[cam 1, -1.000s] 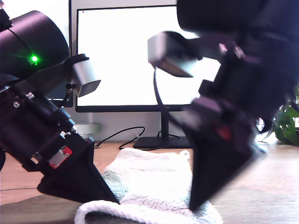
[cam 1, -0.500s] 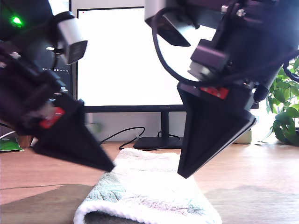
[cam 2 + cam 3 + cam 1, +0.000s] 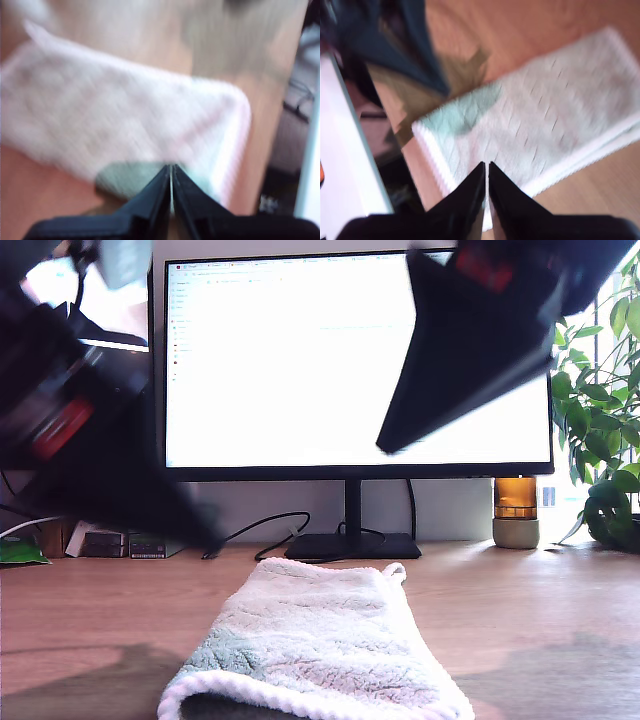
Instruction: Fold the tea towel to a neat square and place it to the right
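Your first claw (image 3: 171,192) and second claw (image 3: 486,192) hang pinched together, empty, above the folded tea towel (image 3: 315,635). Beyond them on the counter (image 3: 520,600) stand a monitor (image 3: 290,360), amber jar (image 3: 516,510) and plant (image 3: 600,440); screen text unreadable.

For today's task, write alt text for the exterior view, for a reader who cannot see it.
A folded off-white tea towel lies on a wooden desk in front of a bright monitor. Two blurred black grippers hang above it, neither touching it, one at each side of the exterior view. Green plants stand at the view's right edge.

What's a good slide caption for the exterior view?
Folded tea towel on the desk before a monitor, two blurred arms raised above.
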`<state>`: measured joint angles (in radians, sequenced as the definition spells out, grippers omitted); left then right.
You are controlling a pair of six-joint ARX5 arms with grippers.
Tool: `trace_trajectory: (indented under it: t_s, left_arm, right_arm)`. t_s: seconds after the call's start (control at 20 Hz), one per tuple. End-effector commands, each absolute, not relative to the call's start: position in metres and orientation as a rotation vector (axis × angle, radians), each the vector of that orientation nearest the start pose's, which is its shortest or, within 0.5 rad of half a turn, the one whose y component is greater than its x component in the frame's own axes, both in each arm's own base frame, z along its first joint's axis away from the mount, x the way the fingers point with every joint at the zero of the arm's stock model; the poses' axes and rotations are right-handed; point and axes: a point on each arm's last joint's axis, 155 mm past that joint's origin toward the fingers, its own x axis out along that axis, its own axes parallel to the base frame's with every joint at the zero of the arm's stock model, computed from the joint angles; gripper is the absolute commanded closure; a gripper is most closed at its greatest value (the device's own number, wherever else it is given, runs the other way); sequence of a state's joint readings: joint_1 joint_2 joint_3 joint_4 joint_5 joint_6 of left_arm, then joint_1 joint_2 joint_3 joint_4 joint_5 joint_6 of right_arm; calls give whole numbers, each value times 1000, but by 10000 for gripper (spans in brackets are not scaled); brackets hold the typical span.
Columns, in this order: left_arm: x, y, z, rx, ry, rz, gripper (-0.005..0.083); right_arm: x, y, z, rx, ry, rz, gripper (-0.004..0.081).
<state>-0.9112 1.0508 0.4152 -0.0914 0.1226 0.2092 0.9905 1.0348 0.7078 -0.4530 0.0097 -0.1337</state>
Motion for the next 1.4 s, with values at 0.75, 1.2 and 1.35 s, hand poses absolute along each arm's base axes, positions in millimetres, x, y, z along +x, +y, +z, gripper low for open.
trace_trajectory:
  t_s: [0.75, 1.2, 1.35]
  left_arm:
    - [136, -238, 42, 1136, 378, -1285, 386]
    - [151, -237, 23, 1285, 338, -1319, 373]
    - [157, -238, 18, 1327, 316, -1325, 381]
  right_arm:
    - [159, 219, 99, -572, 687, 907, 759]
    - [160, 218, 99, -548, 700, 894, 558]
    - [159, 218, 99, -547, 702, 893, 558]
